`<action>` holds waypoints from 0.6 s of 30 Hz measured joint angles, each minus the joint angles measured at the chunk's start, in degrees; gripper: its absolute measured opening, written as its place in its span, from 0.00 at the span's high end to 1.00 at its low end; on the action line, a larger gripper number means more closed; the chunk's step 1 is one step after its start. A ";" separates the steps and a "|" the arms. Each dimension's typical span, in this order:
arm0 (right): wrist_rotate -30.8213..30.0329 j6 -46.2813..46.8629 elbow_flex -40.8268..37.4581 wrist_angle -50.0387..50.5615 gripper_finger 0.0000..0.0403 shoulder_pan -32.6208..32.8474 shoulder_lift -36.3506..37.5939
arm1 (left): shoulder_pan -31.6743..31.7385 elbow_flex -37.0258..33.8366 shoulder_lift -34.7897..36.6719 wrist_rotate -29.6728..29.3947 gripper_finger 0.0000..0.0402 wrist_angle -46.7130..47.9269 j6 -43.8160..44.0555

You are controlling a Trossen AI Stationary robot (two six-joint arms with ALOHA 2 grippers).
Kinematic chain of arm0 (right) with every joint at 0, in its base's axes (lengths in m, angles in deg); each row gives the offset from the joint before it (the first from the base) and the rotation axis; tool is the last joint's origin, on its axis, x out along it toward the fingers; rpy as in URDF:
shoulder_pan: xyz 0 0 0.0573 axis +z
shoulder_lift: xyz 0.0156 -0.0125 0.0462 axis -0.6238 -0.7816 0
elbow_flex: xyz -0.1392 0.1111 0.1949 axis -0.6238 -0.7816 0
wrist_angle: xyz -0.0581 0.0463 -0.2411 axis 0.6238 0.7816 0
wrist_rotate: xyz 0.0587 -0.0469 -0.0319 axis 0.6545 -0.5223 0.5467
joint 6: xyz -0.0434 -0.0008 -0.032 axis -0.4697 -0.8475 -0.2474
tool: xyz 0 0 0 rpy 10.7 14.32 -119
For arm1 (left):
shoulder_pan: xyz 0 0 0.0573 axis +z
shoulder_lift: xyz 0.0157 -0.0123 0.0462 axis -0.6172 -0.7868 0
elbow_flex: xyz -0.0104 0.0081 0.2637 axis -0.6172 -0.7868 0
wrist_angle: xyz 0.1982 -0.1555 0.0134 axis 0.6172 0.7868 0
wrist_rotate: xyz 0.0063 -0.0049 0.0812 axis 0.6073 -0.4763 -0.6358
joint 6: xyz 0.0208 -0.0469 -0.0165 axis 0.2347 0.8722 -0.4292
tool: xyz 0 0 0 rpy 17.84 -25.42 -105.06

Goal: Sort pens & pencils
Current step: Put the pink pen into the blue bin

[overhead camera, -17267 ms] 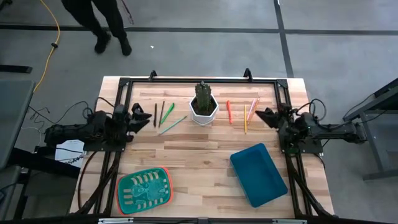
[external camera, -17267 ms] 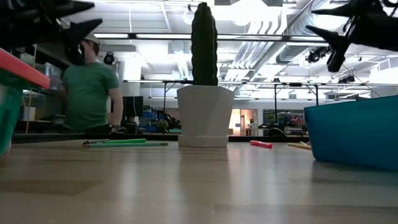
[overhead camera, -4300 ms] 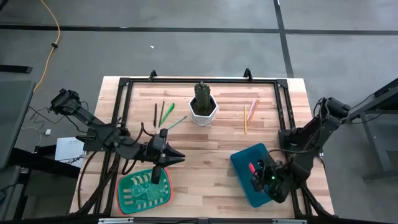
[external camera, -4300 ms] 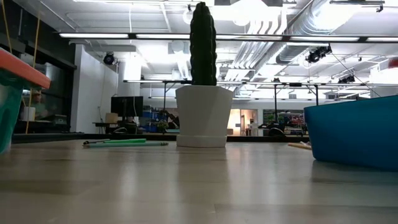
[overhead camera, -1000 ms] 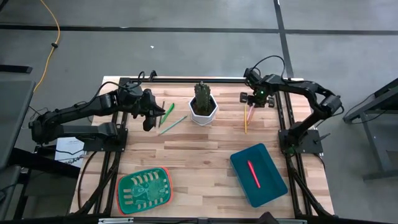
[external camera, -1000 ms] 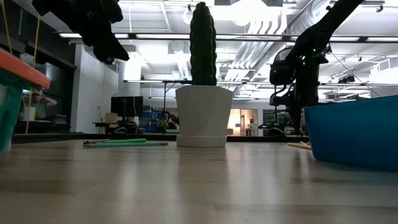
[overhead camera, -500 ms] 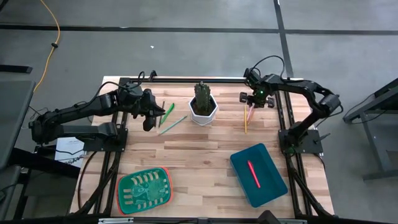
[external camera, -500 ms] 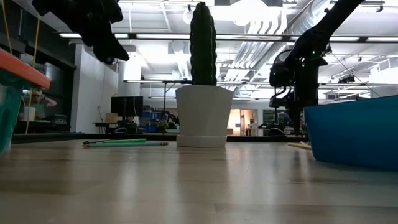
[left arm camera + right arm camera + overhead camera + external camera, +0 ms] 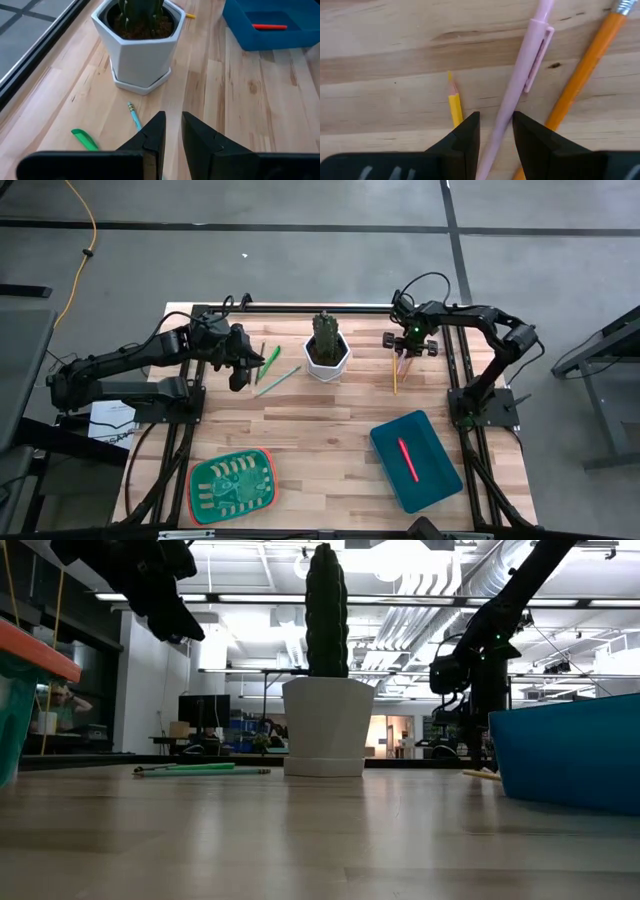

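Right of the cactus pot (image 9: 327, 352) lie a pale pink pen (image 9: 520, 80), an orange pencil (image 9: 580, 75) and a yellow pencil (image 9: 454, 105), all flat on the wood. My right gripper (image 9: 496, 130) is low over them and open. Its fingers stand on either side of the pink pen (image 9: 404, 360). Left of the pot lie a green pen (image 9: 85, 140), a teal pencil (image 9: 132, 112) and a dark pencil (image 9: 262, 350). My left gripper (image 9: 172, 127) hangs above these, well clear of the table. It is narrowly open and holds nothing. A red pen (image 9: 406, 459) lies in the blue bin (image 9: 385, 440).
A green tray (image 9: 200, 480) sits near the front left and the blue bin near the front right. The white pot with the cactus stands at the far middle between the two groups of sticks. Black frame rails run along the table's left, right and far edges.
My right gripper has shifted a little toward the table's left edge and sunk lower over the pink pen. Its fingers have stayed apart.
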 joint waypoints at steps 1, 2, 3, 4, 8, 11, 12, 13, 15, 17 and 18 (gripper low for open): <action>-0.06 0.02 0.00 -0.03 0.73 0.00 0.00 | 0.01 0.00 -0.02 0.00 0.87 0.11 -0.04; -0.08 0.02 0.00 -0.03 0.73 0.00 0.00 | 0.00 0.00 -0.02 0.00 0.87 0.09 -0.09; -0.08 0.02 0.00 -0.02 0.74 0.00 0.00 | 0.01 0.00 -0.02 0.00 0.87 0.09 -0.12; -0.13 0.02 0.00 -0.02 0.75 0.00 0.00 | 0.00 0.00 -0.02 0.00 0.87 0.07 -0.14; -0.57 0.02 0.00 0.07 0.80 0.00 0.00 | 0.00 0.00 -0.02 -0.02 0.87 0.06 -0.48; -0.77 0.02 0.00 0.04 0.84 0.00 0.00 | 0.01 0.00 -0.02 -0.02 0.87 0.06 -0.57; -0.77 0.02 0.00 0.02 0.85 0.00 0.00 | 0.00 0.00 -0.02 -0.03 0.87 0.06 -0.59; -0.77 -0.06 0.00 0.00 0.86 0.00 0.00 | 0.00 0.00 -0.02 -0.02 0.87 0.06 -0.65; -0.76 -0.38 0.00 -0.05 0.87 -0.01 0.00 | 0.00 0.00 -0.02 -0.04 0.87 0.06 -0.68; -0.75 -0.78 0.00 -0.14 0.88 -0.02 0.00 | 0.01 0.00 -0.02 -0.03 0.87 0.06 -0.68; -0.75 -1.01 0.00 -0.16 0.88 -0.02 0.00 | 0.00 0.00 -0.02 -0.02 0.87 0.08 -0.68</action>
